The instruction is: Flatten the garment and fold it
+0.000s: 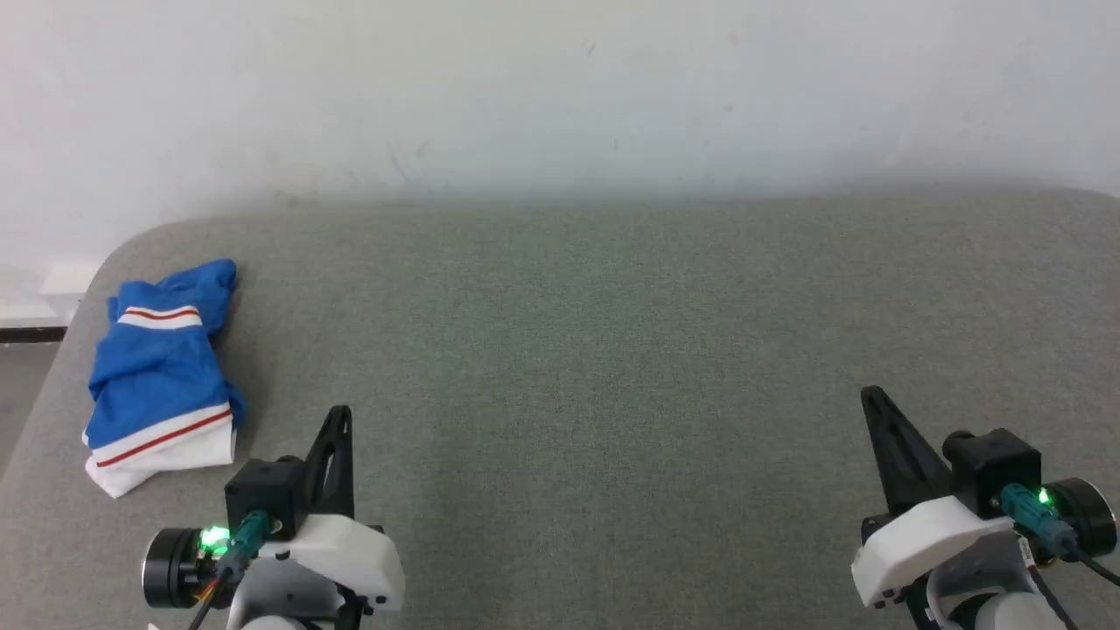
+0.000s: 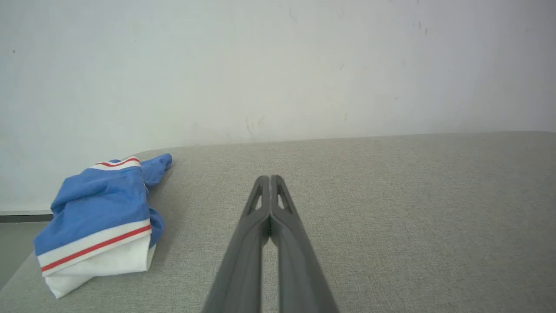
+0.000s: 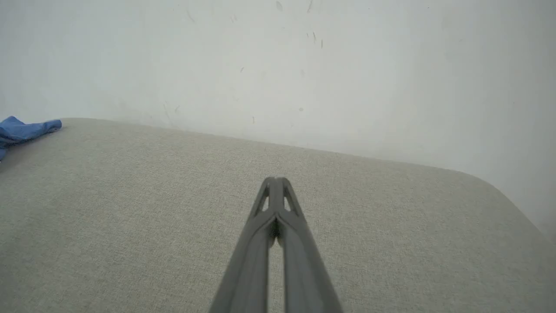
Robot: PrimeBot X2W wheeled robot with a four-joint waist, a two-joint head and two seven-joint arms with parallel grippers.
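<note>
The left end effector (image 2: 270, 179) is being held low over the counter with its two long dark fingers pressed together, nothing being pinched between them. The right end effector (image 3: 276, 180) is likewise being held closed and empty, well apart from the work.

Ahead and to the left of the left end effector, near but not touching it, the bright blue, soft jersey garment with white sleeve ends edged in thin red stripes (image 1: 162, 376) is lying crumpled in a loose bundle. It is resting on the grey, woven-fabric-covered counter with rounded corners (image 1: 612, 350), close to its left edge and rounded far-left corner.

The garment is being judged light, limp and easily dragged. It is likely to sag and bunch when lifted, and the thin cloth could slip from a shallow pinch. A hold is best being taken on a doubled edge, such as the near white striped band, where the layers are thicker.

Much is being hidden by the folds. Collar, hem and body cannot be told apart, and which white band belongs to which sleeve cannot be made out. In the right wrist view the garment is being cut off by the frame's left edge. Beyond the counter, a pale scuffed wall (image 1: 560, 87) is being seen.
</note>
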